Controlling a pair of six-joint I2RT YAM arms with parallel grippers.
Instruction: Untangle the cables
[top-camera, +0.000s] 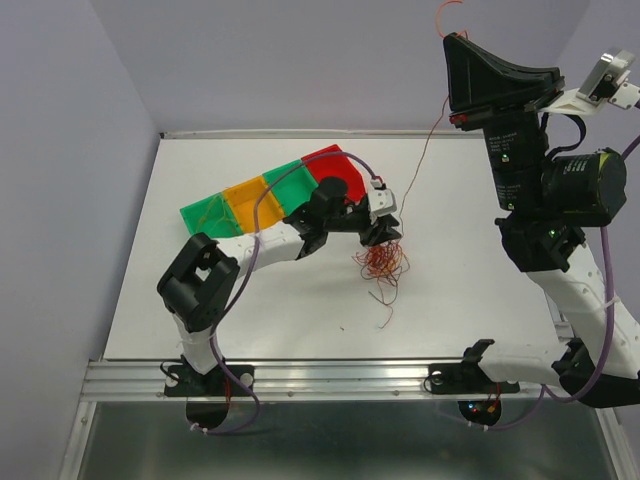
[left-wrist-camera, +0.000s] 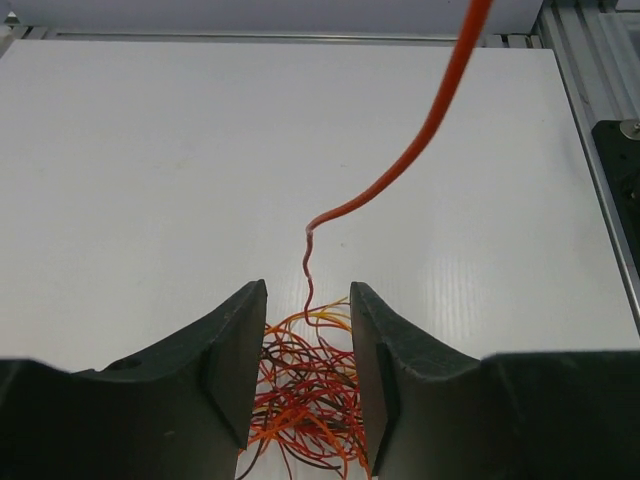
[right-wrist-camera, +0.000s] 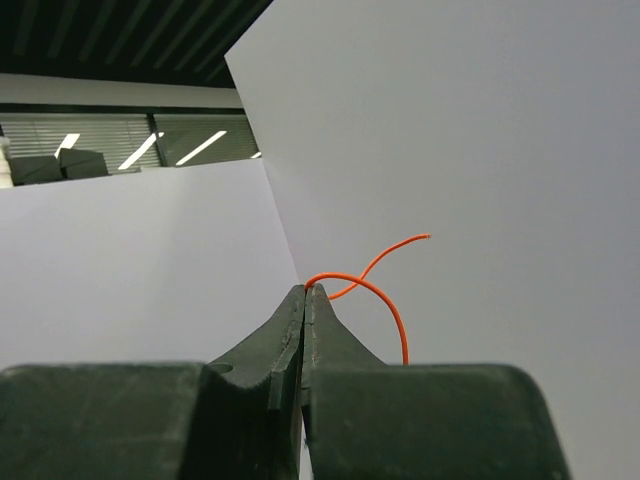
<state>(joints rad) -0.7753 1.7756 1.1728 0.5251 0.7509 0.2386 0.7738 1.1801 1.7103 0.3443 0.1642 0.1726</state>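
The cables (top-camera: 381, 262) lie as a small tangle of red, orange, yellow and dark wires right of the table's middle. My left gripper (top-camera: 384, 234) is low over them, open. In the left wrist view its fingers (left-wrist-camera: 232, 365) straddle the tangle (left-wrist-camera: 310, 385), which fills the gap between them. One orange-red cable (left-wrist-camera: 420, 135) rises out of the tangle, up and to the right. My right gripper (top-camera: 449, 40) is raised high at the back right, shut on that cable's upper end (right-wrist-camera: 385, 300). Its short tip curls free above the closed jaws (right-wrist-camera: 306, 290).
A row of green, orange, green and red trays (top-camera: 262, 198) stands behind the left arm. A loose strand (top-camera: 384, 314) trails from the tangle toward the table's front edge. An aluminium rail (top-camera: 330, 375) runs along that edge, and walls close in the table.
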